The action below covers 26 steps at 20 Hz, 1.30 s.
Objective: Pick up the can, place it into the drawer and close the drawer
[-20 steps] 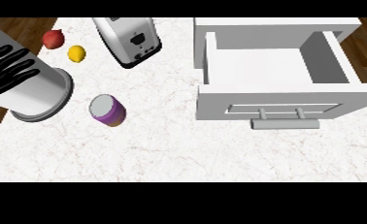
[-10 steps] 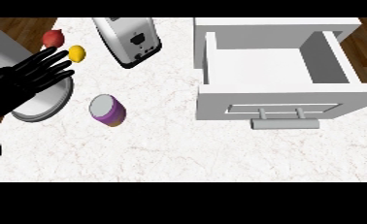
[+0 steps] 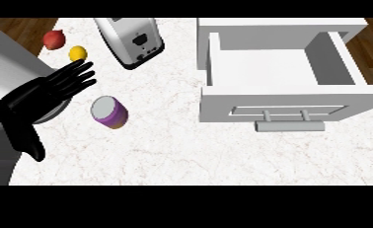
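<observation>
My left hand (image 3: 45,96) hangs over the white marble counter (image 3: 167,143) at the view's left side, fingers (image 3: 75,74) straight and spread, clasping nothing. The purple can (image 3: 109,112) stands upright just to the right of my palm, below my fingertips and apart from them, its pale lid turned toward me. Just beyond my fingertips sits a yellow fruit (image 3: 78,53), with a red fruit (image 3: 54,39) a little farther left of it. A silver toaster (image 3: 131,40) stands past my fingers to the right. Well to the right of my hand, the white drawer (image 3: 280,91) is pulled open, its handle (image 3: 288,122) facing me, nothing inside it. A grey rounded object (image 3: 18,69) shows behind my hand at the left edge.
</observation>
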### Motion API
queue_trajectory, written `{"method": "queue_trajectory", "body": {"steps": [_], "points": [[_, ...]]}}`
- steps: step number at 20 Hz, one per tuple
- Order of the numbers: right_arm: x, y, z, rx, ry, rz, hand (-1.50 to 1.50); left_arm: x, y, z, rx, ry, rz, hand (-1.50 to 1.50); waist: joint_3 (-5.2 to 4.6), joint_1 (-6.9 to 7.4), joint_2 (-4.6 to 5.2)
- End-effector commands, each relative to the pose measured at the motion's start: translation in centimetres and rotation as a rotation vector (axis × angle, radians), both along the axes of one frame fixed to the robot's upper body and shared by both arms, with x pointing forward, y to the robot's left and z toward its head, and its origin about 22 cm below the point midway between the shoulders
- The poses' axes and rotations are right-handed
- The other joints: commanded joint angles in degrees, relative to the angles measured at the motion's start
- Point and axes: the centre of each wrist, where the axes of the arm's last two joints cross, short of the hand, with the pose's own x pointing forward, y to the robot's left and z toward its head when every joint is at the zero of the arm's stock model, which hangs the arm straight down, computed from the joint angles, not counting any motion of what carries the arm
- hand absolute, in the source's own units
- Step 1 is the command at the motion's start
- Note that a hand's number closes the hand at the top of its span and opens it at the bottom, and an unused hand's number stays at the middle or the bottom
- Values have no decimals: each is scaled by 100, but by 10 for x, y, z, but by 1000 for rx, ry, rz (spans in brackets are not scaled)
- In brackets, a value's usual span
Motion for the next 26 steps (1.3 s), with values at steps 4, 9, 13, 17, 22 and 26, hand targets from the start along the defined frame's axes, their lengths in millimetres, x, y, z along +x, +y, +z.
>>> {"method": "queue_trajectory", "body": {"steps": [4, 9, 13, 17, 22, 26], "points": [[-13, -4, 8, -18, 4, 7, -150, -6, 10, -23, 30, 16, 38, -150, 0, 12, -4], [-12, -2, 18, 2, 6, 15, -150, 7, -4, -67, 47, 5, 81, -150, -8, -62, 19], [-13, 3, 12, 2, -8, 16, -150, -4, 17, -84, 61, -12, 131, -150, -7, -44, 19], [-10, -1, 12, 5, 7, 2, -150, 14, 15, -89, 70, 9, 152, -150, -7, -59, 25], [-27, -2, 21, -6, -21, 18, -150, -1, 28, -111, 91, 33, 164, -150, -10, -92, 25], [1, -18, 26, -19, -20, 14, -150, -1, 14, -128, 100, 41, 151, -150, -13, -86, 44]]}}
